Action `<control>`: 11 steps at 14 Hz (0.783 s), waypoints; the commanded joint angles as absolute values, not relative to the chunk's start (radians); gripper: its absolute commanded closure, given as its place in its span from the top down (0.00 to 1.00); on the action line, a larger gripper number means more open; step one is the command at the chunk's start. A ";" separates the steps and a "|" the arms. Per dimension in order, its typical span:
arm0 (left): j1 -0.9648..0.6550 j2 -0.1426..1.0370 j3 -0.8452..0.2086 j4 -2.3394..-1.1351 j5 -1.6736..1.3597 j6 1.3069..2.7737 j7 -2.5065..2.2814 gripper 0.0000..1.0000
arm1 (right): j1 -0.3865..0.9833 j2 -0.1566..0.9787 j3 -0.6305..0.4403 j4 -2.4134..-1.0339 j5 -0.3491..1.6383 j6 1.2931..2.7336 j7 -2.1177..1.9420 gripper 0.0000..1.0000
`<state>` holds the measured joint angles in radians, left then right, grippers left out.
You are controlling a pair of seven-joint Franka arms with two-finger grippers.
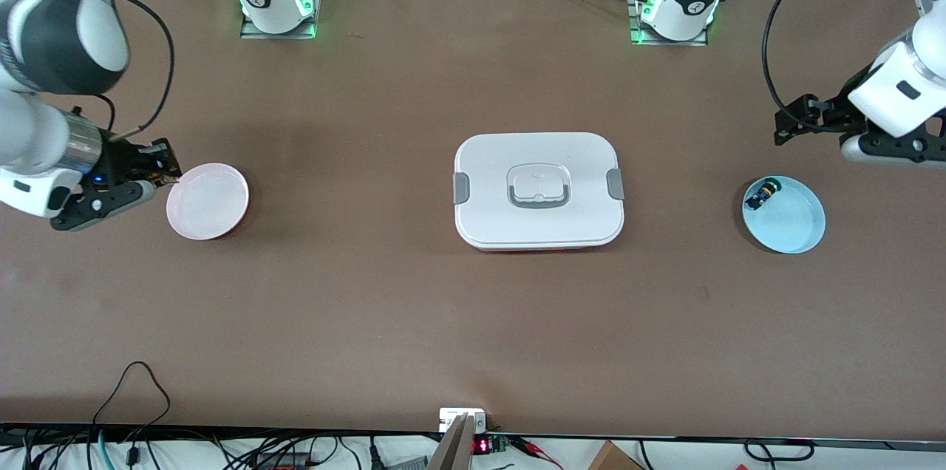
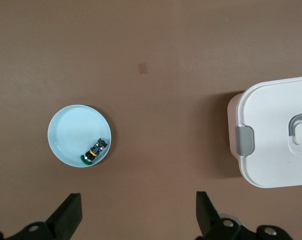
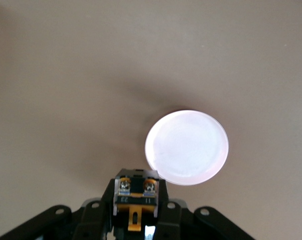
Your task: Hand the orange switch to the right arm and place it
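Two dishes and a lidded white box point(image 1: 539, 191) sit on the brown counter point(image 1: 414, 322) in the front view. The pink dish point(image 1: 208, 201) lies toward the right arm's end, the pale blue dish point(image 1: 785, 215) toward the left arm's end, the box between them. The right hand point(image 1: 164, 173) hangs just beside the pink dish's rim, clenched on the orange switch point(image 1: 159, 176). The left hand point(image 1: 785, 126) hangs over the counter near the blue dish, its jaws spread with nothing between them. A small black part point(image 1: 762, 195) with a green and yellow tip rests in the blue dish, against the rim.

In the left wrist view, the left hand's two black fingertips point(image 2: 68, 216) stand wide apart over bare counter, with the blue dish point(image 2: 75, 131) and the small part point(image 2: 94, 151) below, and a corner of the box point(image 2: 271, 135) to one side.

In the right wrist view, the right hand point(image 3: 134, 220) grips the orange switch point(image 3: 136, 200), whose two screw terminals face the camera, just at the edge of the pink dish point(image 3: 187, 147).
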<state>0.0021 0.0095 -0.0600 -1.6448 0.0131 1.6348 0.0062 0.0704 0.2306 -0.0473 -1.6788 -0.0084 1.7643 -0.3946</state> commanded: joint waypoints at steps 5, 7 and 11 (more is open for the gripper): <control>0.012 -0.032 -0.055 -1.697 0.038 1.661 -0.005 1.00 | 0.150 0.187 -0.181 -2.106 -0.037 2.290 -0.359 0.00; 0.014 -0.034 -0.057 -1.692 0.038 1.655 -0.003 1.00 | 0.219 0.207 -0.253 -2.152 -0.035 2.371 -0.345 0.00; 0.015 -0.031 -0.057 -1.689 0.041 1.649 -0.005 1.00 | 0.232 0.261 -0.267 -2.169 -0.029 2.427 -0.302 0.00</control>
